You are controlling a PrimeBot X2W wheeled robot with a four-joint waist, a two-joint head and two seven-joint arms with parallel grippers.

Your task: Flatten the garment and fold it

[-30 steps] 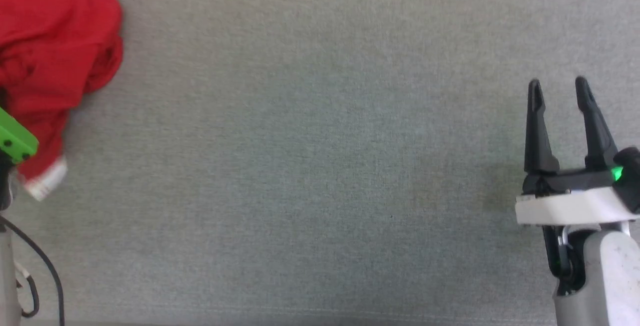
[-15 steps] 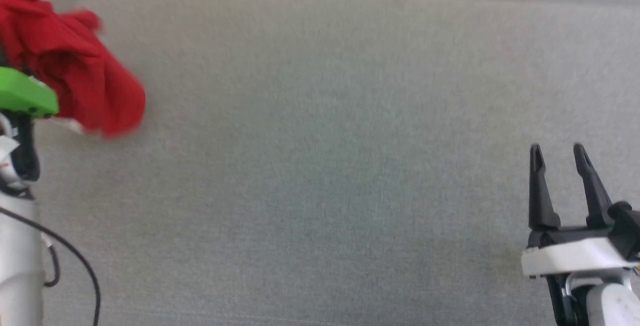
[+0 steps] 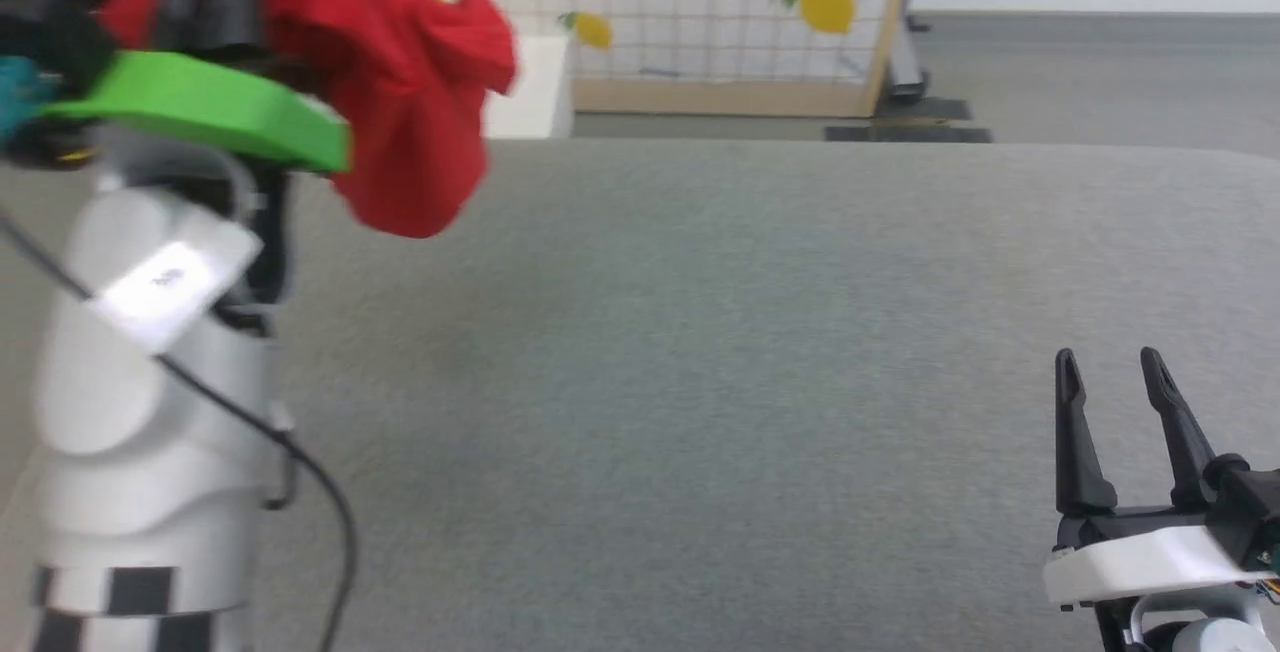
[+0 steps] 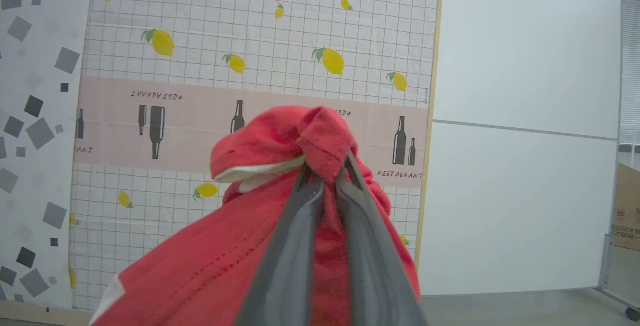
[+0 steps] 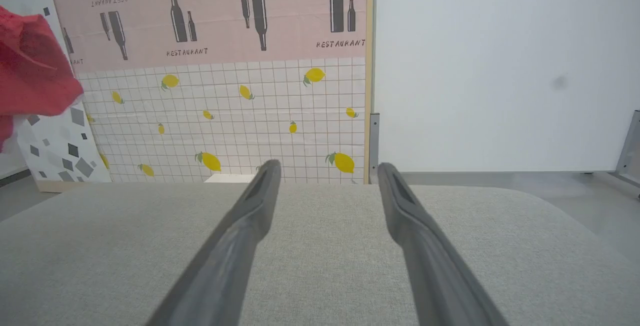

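Garment (image 3: pixel 420 132) is up in the air, not lying on the desk (image 3: pixel 700 352). It is a thin red bundle, all bunched up.

Closest to the robot, low on its right side, is the right hand (image 3: pixel 1108 364). Its two dark fingers stand wide apart and nothing is between them. It hovers well above the desk. I think it is there so it can catch a loose edge when the cloth comes near.

Next comes the desk. Its top is grey and looks soft, with a rounded far edge. It is a big flat place, good for spreading cloth out.

Further off, on the robot's left side, the left arm is up high. It has a green plate (image 3: pixel 210 117) at the wrist. The left hand (image 4: pixel 326 168) is pinched tight on a thick fold of the garment, close to a seam. A bit of white trim (image 4: pixel 260 173) shows beside the fingers. The rest of the cloth droops down from that pinch, above the far left part of the desk. As far as I can tell, it does not touch the desk. Holding it up like this probably lets it hang and loosen. I cannot see any letters on it.

Farthest away stands a screen (image 3: pixel 720 22) with a grid and yellow lemons, then a plain white wall (image 5: pixel 500 76).

The job looks barely begun. The cloth needs laying down and smoothing, then folding.
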